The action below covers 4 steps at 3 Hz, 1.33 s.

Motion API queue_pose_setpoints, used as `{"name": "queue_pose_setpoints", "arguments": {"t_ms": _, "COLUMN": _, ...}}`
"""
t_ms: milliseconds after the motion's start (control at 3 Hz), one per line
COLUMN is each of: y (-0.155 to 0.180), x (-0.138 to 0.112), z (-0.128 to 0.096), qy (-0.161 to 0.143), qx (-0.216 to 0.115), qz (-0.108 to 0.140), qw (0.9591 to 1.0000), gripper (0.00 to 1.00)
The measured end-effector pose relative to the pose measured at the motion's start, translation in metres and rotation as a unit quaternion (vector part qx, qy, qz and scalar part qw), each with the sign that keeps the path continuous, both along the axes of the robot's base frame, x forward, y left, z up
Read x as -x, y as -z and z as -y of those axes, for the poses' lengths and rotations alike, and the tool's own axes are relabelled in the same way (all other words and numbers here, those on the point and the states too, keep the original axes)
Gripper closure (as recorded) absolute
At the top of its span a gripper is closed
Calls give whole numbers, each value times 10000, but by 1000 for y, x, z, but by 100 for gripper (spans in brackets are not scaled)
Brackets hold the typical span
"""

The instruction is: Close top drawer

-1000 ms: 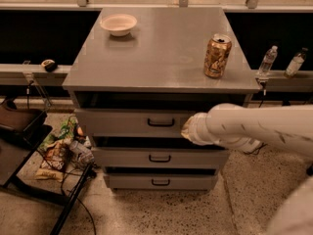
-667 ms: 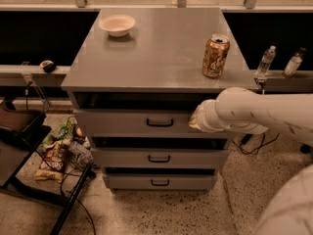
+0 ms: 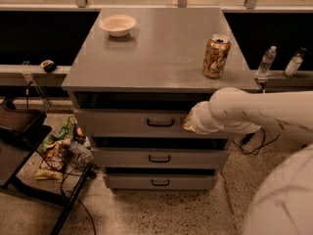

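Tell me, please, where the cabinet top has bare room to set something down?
The cabinet top is bare across its middle and front, between the bowl at the back left and the can at the right. Crowded: the top drawer front, where the gripper sits just right of the handle.

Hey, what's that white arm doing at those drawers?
A robot's white arm reaches in from the right, with its gripper at the front of the top drawer, just right of its black handle. A dark gap shows above that front, so the drawer looks not fully shut. A can and a bowl sit on the cabinet top.
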State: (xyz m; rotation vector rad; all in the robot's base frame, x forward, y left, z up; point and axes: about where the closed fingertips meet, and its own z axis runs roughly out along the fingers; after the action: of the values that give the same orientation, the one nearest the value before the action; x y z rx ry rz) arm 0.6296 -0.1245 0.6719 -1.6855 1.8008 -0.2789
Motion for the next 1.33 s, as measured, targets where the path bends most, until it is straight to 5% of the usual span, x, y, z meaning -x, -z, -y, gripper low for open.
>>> {"name": "queue_pose_setpoints", "arguments": {"t_ms": 333, "y": 20, "x": 31, "z": -3, "qy": -416, "qx": 87, "qz": -458, "qw": 9980, "gripper": 100}}
{"name": "queue_pose_setpoints", "arguments": {"t_ms": 667, "y": 21, "x": 75, "z": 11, "qy": -928, "qx": 295, "qz": -948, "qw": 9907, "gripper": 100}}
{"name": "queue_pose_setpoints", "arguments": {"t_ms": 1333, "y": -48, "x": 118, "z": 80, "qy": -1250, "qx": 929, "qz": -1354, "qw": 9785, "gripper": 100}}
